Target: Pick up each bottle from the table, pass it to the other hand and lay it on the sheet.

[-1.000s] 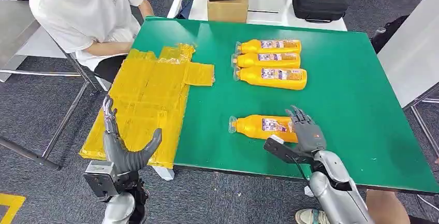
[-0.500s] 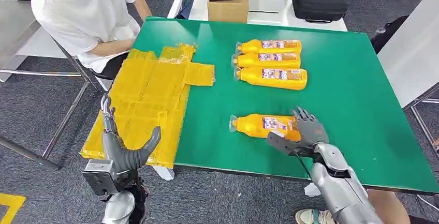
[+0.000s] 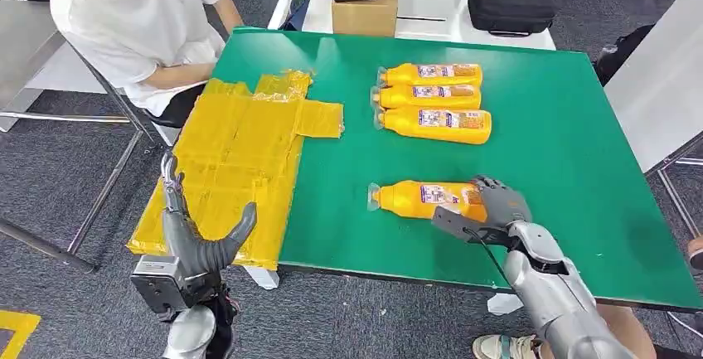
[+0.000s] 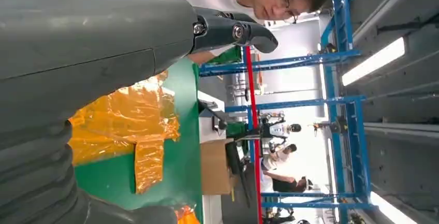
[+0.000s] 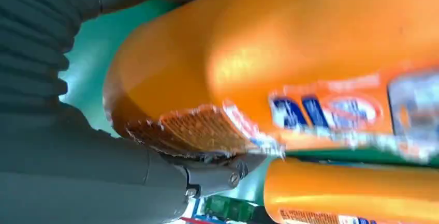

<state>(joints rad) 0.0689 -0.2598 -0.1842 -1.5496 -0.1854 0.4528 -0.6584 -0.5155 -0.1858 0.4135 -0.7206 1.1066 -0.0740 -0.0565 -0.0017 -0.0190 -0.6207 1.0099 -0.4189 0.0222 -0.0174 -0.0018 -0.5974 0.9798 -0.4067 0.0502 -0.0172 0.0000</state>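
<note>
Four orange bottles lie on our green desk point(image 3: 564, 152), three side by side at the far end, beside the yellow sheet point(image 3: 232, 168); our right hand point(image 3: 496, 206) is clasped round the base of the near bottle point(image 3: 419, 200), which isn't lifted yet; our left hand point(image 3: 195, 239) waits spread and empty, so next we judge a lift and handover

High head view; close, turned wrist views
</note>
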